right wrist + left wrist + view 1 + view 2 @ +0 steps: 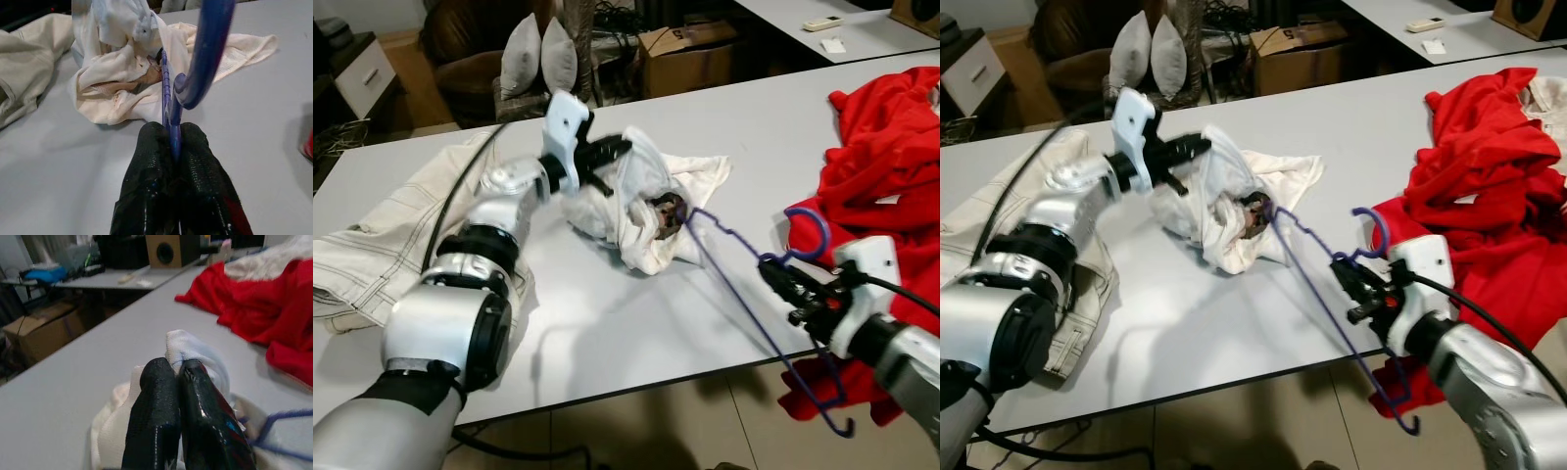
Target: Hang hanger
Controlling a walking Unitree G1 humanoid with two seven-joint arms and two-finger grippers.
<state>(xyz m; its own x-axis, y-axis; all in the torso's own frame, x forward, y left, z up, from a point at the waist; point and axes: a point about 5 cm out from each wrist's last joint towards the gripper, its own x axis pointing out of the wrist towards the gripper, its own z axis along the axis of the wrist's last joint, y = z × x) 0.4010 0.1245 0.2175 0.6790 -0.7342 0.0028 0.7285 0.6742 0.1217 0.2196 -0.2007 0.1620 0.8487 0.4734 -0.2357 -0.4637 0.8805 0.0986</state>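
Note:
A purple wire hanger (744,284) runs from a crumpled white garment (646,201) in the middle of the grey table (607,323) out past the front edge. My right gripper (773,269) is shut on the hanger's neck just below the hook (205,49), near the table's front right. One end of the hanger is tucked into the white garment (117,83). My left gripper (617,152) is shut on a fold of the white garment (188,350) and holds it a little above the table.
A beige garment (382,235) lies along the table's left side. A heap of red clothing (881,166) covers the right end and hangs over the edge. Behind the table are a cardboard box (690,54), cushions (538,54) and another table (842,29).

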